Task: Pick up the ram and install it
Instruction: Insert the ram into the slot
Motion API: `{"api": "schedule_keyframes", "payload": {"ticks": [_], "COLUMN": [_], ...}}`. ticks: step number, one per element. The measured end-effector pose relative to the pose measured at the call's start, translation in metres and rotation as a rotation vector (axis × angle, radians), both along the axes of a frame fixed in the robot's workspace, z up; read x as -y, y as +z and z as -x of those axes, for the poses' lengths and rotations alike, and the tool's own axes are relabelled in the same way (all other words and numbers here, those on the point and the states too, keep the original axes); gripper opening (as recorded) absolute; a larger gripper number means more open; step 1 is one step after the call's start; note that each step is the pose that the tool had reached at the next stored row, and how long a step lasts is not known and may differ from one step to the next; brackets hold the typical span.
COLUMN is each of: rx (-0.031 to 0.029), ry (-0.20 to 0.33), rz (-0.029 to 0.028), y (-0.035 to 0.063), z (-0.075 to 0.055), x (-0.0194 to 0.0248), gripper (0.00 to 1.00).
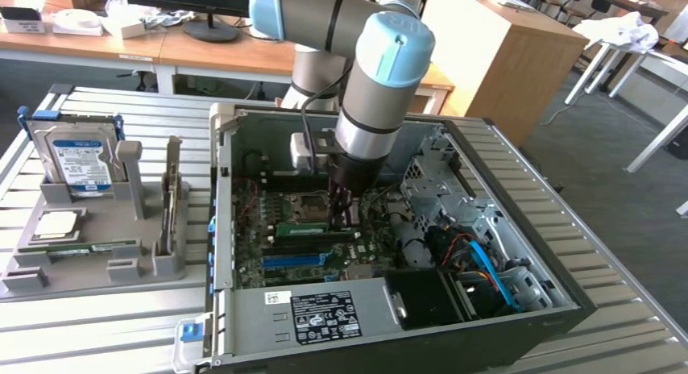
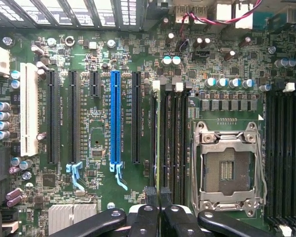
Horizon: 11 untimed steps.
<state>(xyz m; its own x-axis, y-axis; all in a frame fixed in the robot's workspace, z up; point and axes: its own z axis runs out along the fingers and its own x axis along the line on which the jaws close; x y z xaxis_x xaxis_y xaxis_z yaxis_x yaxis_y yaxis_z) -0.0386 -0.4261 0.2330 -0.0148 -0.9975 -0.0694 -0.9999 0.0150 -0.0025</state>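
My gripper reaches down into the open computer case, over the motherboard. Its two black fingers are shut on the ram, which I see edge-on as a thin green strip. The ram runs along the row of black memory slots beside the empty processor socket. Whether it sits in a slot or just above one I cannot tell. In the exterior view the gripper stands upright over the board, with the green ram low beside it.
A grey holder on the exterior view's left carries a hard drive, an upright expansion card, a square silver chip and another green stick. A blue card slot and more memory slots flank the ram.
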Motion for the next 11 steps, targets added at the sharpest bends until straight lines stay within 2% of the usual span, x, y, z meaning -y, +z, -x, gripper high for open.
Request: {"api": "schedule_keyframes", "payload": {"ticks": [11], "rx": [0.0001], "ry": [0.0], "rz": [-0.0002], "y": [-0.0029], "z": [0.0004], "x": [0.0003], "gripper": [0.12]}}
